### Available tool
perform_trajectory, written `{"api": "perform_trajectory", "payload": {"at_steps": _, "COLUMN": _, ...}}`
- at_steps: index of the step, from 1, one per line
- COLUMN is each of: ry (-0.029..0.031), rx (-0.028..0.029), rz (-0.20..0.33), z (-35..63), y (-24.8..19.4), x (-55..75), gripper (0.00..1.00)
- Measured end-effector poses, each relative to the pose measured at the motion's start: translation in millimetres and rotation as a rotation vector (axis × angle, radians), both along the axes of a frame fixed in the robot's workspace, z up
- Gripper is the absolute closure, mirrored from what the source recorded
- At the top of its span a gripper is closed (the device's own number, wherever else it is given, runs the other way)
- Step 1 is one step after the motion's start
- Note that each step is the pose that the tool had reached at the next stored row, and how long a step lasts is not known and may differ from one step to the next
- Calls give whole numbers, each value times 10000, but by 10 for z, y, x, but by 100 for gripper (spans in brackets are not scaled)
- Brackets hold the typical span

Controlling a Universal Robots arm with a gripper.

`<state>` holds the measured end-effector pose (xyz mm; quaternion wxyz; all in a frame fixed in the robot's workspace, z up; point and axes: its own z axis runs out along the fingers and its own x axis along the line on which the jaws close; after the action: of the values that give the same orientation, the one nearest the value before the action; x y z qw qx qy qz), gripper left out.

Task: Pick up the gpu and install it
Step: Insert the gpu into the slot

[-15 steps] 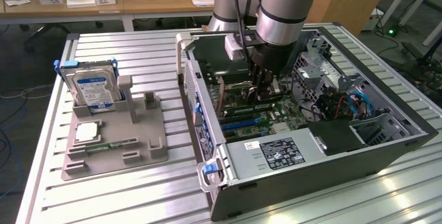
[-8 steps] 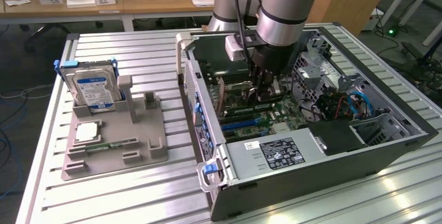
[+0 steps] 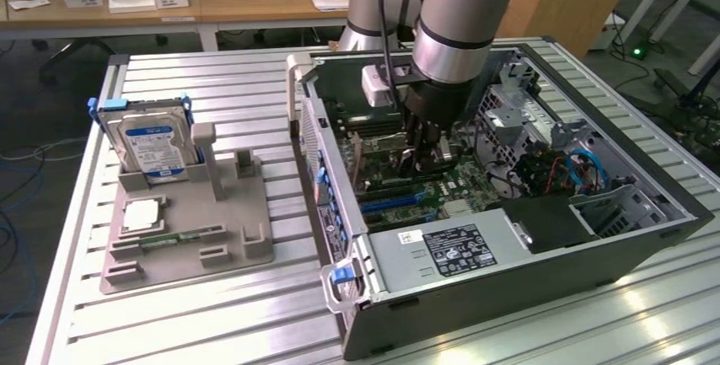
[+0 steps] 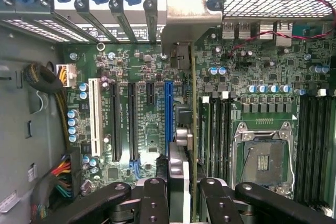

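Gripper holds the gpu inside the open computer case.
Jaws clamp the gpu edge-on over the motherboard, its pale bracket at the case's rear edge.

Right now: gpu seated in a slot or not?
Cannot tell if seated. The gpu stands upright, edge-on over the motherboard, clamped in the tool, next to the blue slot.
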<state>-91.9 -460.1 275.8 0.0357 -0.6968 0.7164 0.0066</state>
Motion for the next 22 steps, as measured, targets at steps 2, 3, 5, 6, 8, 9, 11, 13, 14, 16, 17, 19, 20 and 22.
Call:
{"api": "perform_trajectory", "payload": {"at_steps": 2, "ry": 1, "rx": 1, "rz": -1, "z": -4, "y": -15, "x": 0, "gripper": 72}}
{"api": "perform_trajectory", "payload": {"at_steps": 3, "ry": 1, "rx": 0, "rz": -1, "z": -6, "y": -23, "x": 0, "gripper": 72}}
{"api": "perform_trajectory", "payload": {"at_steps": 5, "ry": 0, "rx": 2, "rz": -4, "z": -15, "y": -27, "x": -5, "gripper": 72}}
{"api": "perform_trajectory", "payload": {"at_steps": 6, "ry": 1, "rx": 0, "rz": -3, "z": -20, "y": -28, "x": -12, "gripper": 72}}
{"api": "perform_trajectory", "payload": {"at_steps": 8, "ry": 1, "rx": 1, "rz": -1, "z": -35, "y": -28, "x": -17, "gripper": 72}}
{"api": "perform_trajectory", "payload": {"at_steps": 9, "ry": 2, "rx": 0, "rz": 0, "z": -43, "y": -28, "x": -17, "gripper": 72}}
{"api": "perform_trajectory", "payload": {"at_steps": 11, "ry": 4, "rx": -1, "rz": -1, "z": -58, "y": -37, "x": -17, "gripper": 72}}
{"api": "perform_trajectory", "payload": {"at_steps": 13, "ry": 5, "rx": 0, "rz": -3, "z": -70, "y": -44, "x": -18, "gripper": 72}}
{"api": "perform_trajectory", "payload": {"at_steps": 14, "ry": 5, "rx": 0, "rz": -3, "z": -75, "y": -44, "x": -21, "gripper": 72}}
{"api": "perform_trajectory", "payload": {"at_steps": 16, "ry": 6, "rx": 0, "rz": 0, "z": -85, "y": -45, "x": -24, "gripper": 72}}
{"api": "perform_trajectory", "payload": {"at_steps": 17, "ry": 7, "rx": 0, "rz": 1, "z": -90, "y": -45, "x": -24, "gripper": 72}}
{"api": "perform_trajectory", "payload": {"at_steps": 19, "ry": 10, "rx": -2, "rz": 0, "z": -97, "y": -45, "x": -25, "gripper": 72}}
{"api": "perform_trajectory", "payload": {"at_steps": 20, "ry": 10, "rx": -3, "rz": -1, "z": -98, "y": -45, "x": -25, "gripper": 72}}
{"api": "perform_trajectory", "payload": {"at_steps": 22, "ry": 10, "rx": -2, "rz": -1, "z": -98, "y": -45, "x": -25, "gripper": 72}}
